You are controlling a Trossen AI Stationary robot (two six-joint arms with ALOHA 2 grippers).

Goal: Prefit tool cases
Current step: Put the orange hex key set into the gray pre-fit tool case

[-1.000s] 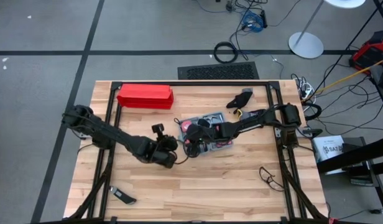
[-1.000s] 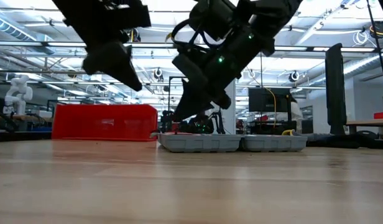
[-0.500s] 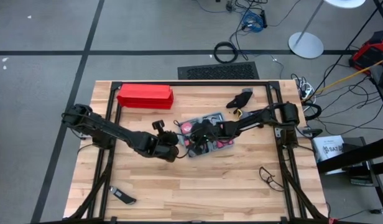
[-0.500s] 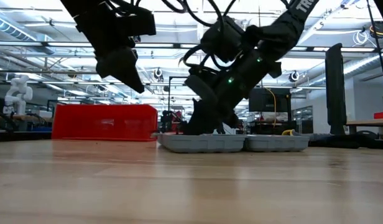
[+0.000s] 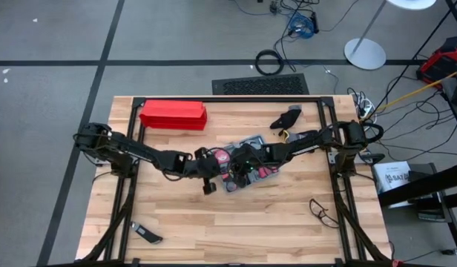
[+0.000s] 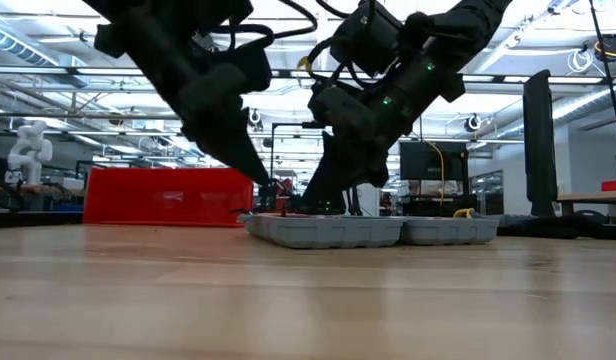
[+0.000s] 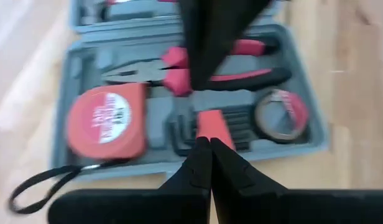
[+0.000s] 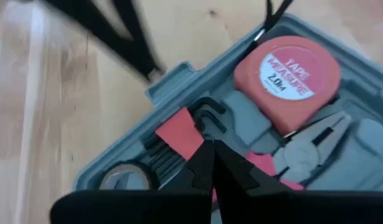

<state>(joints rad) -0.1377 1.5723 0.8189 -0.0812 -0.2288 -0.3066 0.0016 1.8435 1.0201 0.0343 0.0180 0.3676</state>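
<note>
The left arm had shifted inward over the wooden table: the left gripper swung across to the edge of the open blue-grey plastic tool case lying mid-table, the right gripper already poised above it. Each pair of fingers was clenched, holding nothing. Red round tape measure, pliers and, seemingly, a red hex-key holder sat in their recesses; fitting looked nearly complete.

One tool case, one red box, two grippers
</note>
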